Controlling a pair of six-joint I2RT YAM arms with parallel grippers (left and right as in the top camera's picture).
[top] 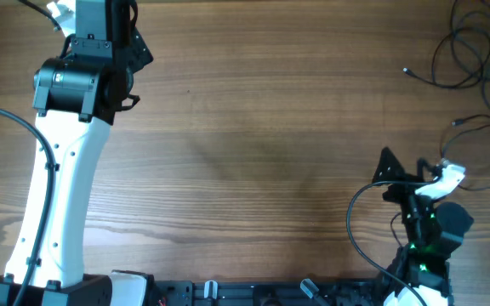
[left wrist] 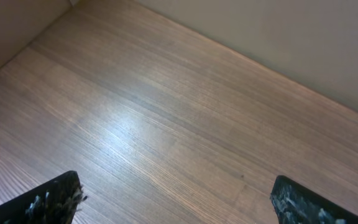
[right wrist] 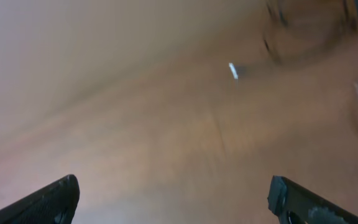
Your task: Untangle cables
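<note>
**Overhead.** The cables [top: 437,59] lie in loose black loops at the far right corner of the table [top: 245,127]. One plug [top: 407,70] points toward the centre, and a second strand runs just below, toward the right edge. The right arm [top: 428,225] sits folded by its base, nearest the tangle yet apart from it. The left arm [top: 62,170] reaches to the far left corner, well apart from any cable. Nothing is held, so the untangling appears not yet begun.

**Left wrist.** The left gripper [left wrist: 179,208] stands wide and empty, its fingers [left wrist: 55,202] at the lower corners of the frame. Between them is only bare wood, with a pale wall [left wrist: 291,37] beyond.

**Right wrist.** The picture is blurred. The right gripper [right wrist: 179,205] is likewise spread wide and holds nothing. A pale plug [right wrist: 233,70] shows ahead on the wood, and dark strands smear across the upper right corner.

**Step in hand (judgement).** This looks like the right arm's first reach. It would do well to descend on one free strand just behind a plug, where no other loop crosses. It should then close lightly and draw that end out toward open wood. A grab into the middle of the loops risks pinching two strands and tightening the knot. The left arm would have to cross over to pin the remainder
</note>
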